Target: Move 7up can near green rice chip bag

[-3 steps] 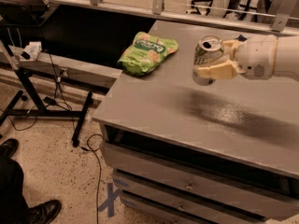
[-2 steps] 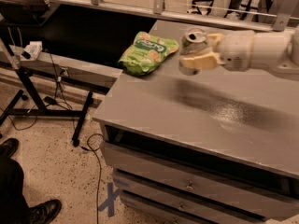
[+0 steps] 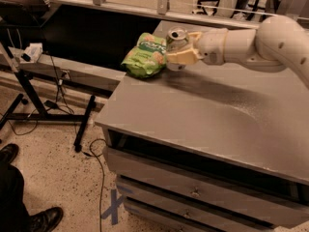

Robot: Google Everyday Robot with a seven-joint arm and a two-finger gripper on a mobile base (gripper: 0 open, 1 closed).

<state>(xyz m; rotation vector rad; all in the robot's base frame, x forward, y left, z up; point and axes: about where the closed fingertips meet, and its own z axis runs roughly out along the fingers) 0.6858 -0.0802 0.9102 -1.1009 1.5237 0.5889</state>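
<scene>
The 7up can [image 3: 176, 37], silver with a pull-tab top, is held upright in my gripper [image 3: 179, 52], whose cream fingers are shut around it. The can hangs just above the grey tabletop [image 3: 203, 115], right beside the green rice chip bag [image 3: 146, 56]. The bag lies flat at the table's far left corner, light green with pictured chips. The white arm [image 3: 251, 45] reaches in from the right. The can's middle is hidden by the fingers.
The table has drawers [image 3: 193, 192] below its front edge. A black stand with cables [image 3: 38, 95] is on the floor to the left. A person's black shoes [image 3: 29, 211] are at the bottom left. A dark surface lies to the left of the table.
My gripper has carried the can leftward across the table, from the right of centre to right beside the chip bag. The bag has not moved.
</scene>
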